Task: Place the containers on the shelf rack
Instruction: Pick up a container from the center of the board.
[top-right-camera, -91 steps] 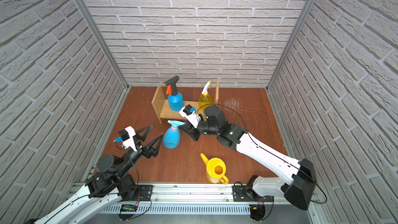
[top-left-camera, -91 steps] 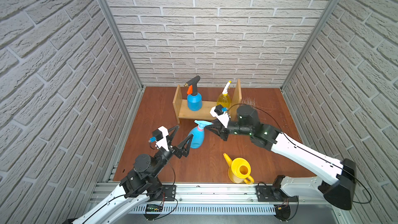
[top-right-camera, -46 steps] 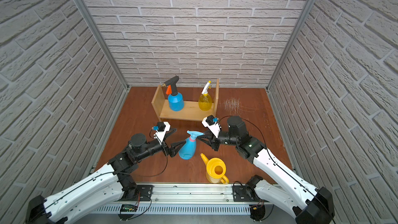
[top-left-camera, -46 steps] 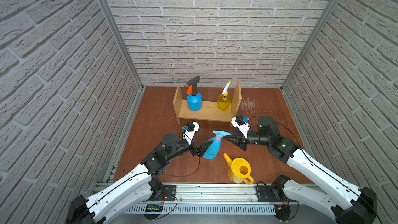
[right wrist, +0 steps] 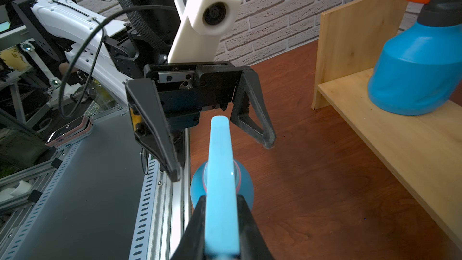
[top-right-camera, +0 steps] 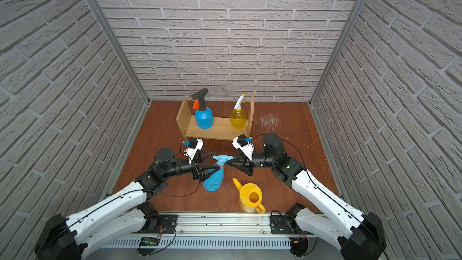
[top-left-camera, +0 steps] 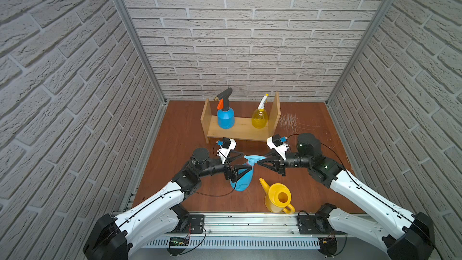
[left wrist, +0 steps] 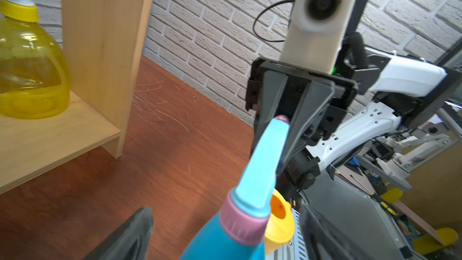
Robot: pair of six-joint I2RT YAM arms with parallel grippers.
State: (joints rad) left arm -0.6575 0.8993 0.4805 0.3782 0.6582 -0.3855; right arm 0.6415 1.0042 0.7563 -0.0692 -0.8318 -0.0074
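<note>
White brick walls closed round the brown tabletop (top-left-camera: 180, 126). At its back stood the shelf rack (top-left-camera: 241, 127), with the blue pressure sprayer (top-left-camera: 225, 118) toward the left end of its board and the yellow spray bottle (top-left-camera: 259, 118) by the right panel, both upright. The yellow watering can (top-left-camera: 277, 197) sat near the front rail, well apart from the rack.

Two of four were home, by my reckoning. The step in hand was the slim light-blue spray bottle (top-left-camera: 241, 181), out in the middle between my arms. My right pincer (top-left-camera: 260, 163) was clamped on the tip of its spray head. My left pincer (top-left-camera: 246, 162) gaped wide, a finger either side of the neck, apparently not touching. I could not tell whether the base sat on the wood.

Next, I judged, the left had to close on the neck so the right could let go, then carry the bottle to the bare board between the two already there.

The can's mouth showed nothing inside. The yellow bottle's translucent belly showed a liquid line low down, and the blue ones were opaque.
</note>
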